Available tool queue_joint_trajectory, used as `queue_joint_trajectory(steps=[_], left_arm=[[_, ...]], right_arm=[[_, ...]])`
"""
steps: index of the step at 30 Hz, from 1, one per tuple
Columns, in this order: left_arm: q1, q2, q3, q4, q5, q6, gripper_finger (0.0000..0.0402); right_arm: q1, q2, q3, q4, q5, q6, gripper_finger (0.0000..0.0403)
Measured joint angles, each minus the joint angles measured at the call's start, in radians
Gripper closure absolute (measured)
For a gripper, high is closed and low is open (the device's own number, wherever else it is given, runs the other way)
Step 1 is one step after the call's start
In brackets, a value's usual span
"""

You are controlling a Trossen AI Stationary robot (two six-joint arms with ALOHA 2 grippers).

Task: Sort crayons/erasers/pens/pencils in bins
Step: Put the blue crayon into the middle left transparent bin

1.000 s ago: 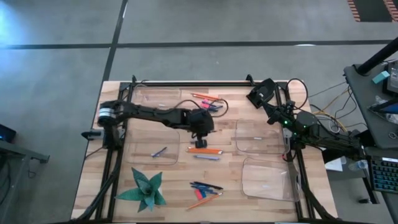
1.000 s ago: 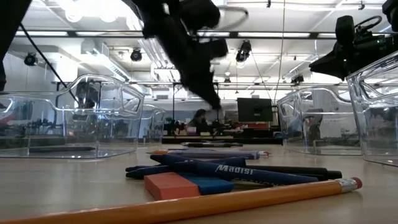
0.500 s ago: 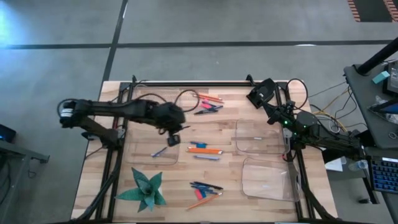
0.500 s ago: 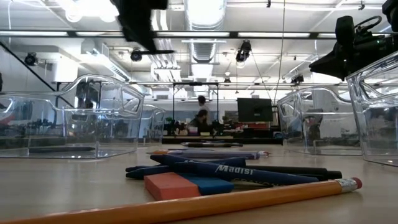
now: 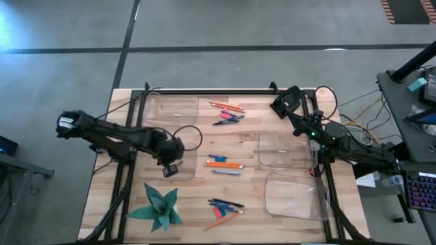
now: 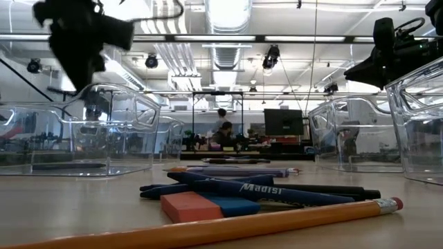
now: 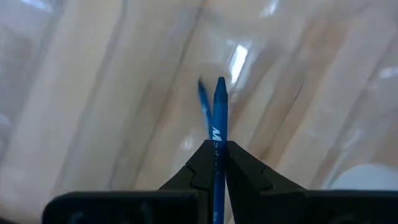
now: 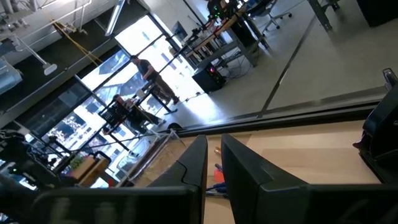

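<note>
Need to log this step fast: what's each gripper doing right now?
Left gripper: shut on a blue crayon, over the bin.
Right gripper: empty, fingers nearly together.

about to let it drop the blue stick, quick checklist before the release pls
1. Left claw shut on the blue crayon: ok.
2. Left claw over the near-left bin in the high view: ok.
3. Same kind already in that bin: a blue stick lies below: ok.
4. Height above the bin floor: cannot tell.
5. Right claw parked at the table's far right, away from the drop: ok.
</note>
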Motion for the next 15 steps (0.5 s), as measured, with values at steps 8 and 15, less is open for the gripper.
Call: queue_joint_trajectory(steps=[8, 15], left_arm=[[-0.016, 0.010, -0.134, 0.006, 0.015, -0.085, 0.0394], [-0.016, 0.019, -0.199, 0.122, 0.015, -0.085, 0.0394]], right_arm=[[0.000, 0.000, 0.000, 0.000, 0.000, 0.000, 0.0364], [0.000, 0.000, 0.000, 0.000, 0.000, 0.000, 0.0364]])
